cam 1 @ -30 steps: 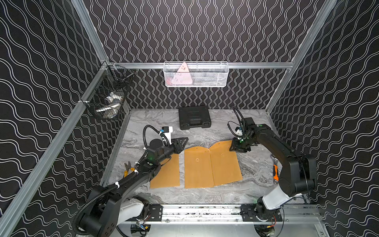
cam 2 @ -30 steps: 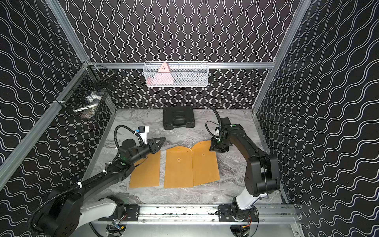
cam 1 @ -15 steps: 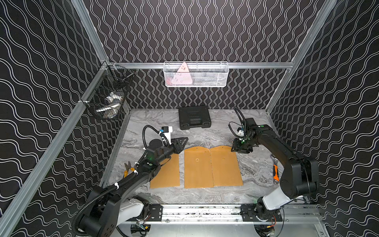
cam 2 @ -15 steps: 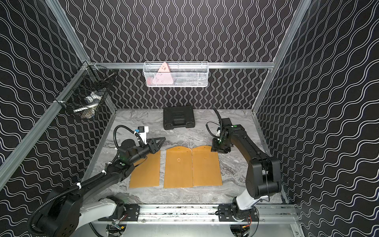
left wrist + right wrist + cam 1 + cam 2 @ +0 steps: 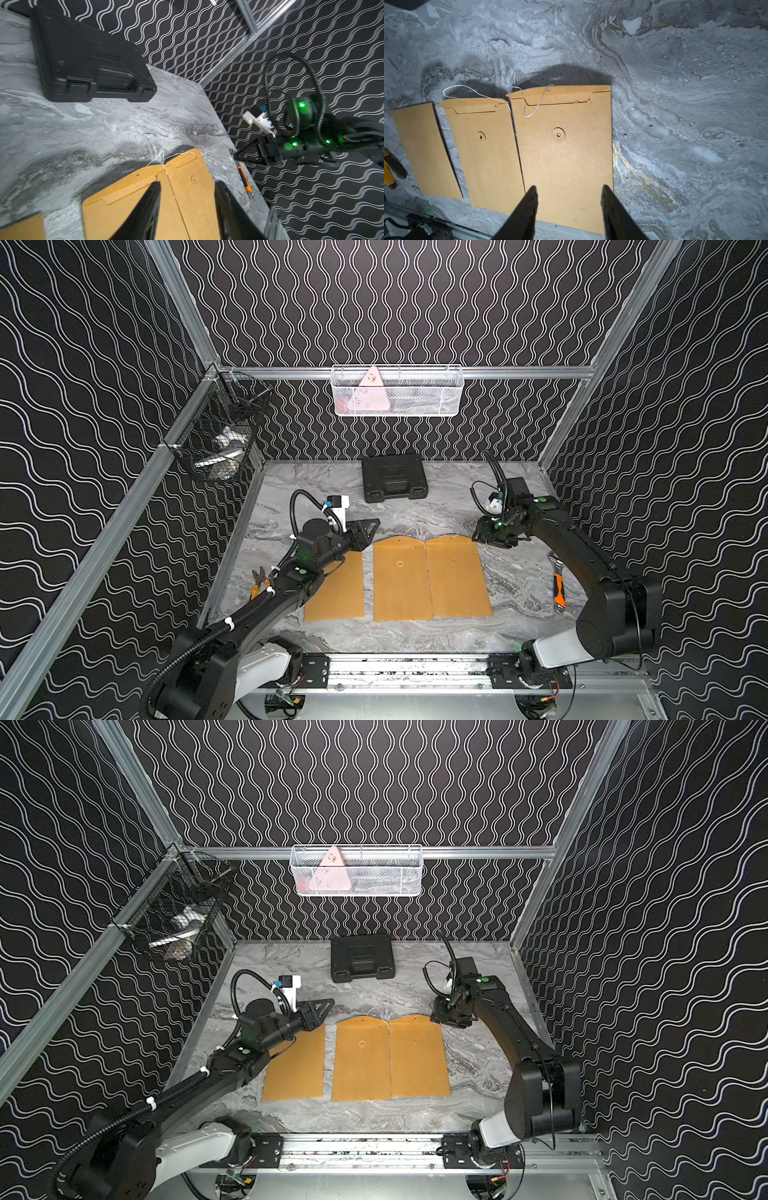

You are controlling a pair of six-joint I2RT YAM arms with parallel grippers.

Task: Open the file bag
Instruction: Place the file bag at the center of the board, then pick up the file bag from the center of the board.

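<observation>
Left gripper (image 5: 187, 184) and right gripper (image 5: 569, 187) both spread, empty; file bag (image 5: 455, 576) lies flat on the marble table (image 5: 519, 580) just beside my right one, and I judge it light, floppy and slippery, so I'd pinch its flap (image 5: 560, 94) edge.

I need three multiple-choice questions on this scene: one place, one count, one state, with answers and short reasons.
1. Where is the black case?
A. behind the file bags, at the back of the table
B. on a file bag
C. at the front edge

2. How many file bags are there?
A. two
B. three
C. five

3. The right pincer is:
A. shut on a file bag
B. shut on the black case
C. open and empty

Answers: 1A, it lies beyond the bags; 2B, three lie side by side; 3C, fingers apart, nothing between.
</observation>
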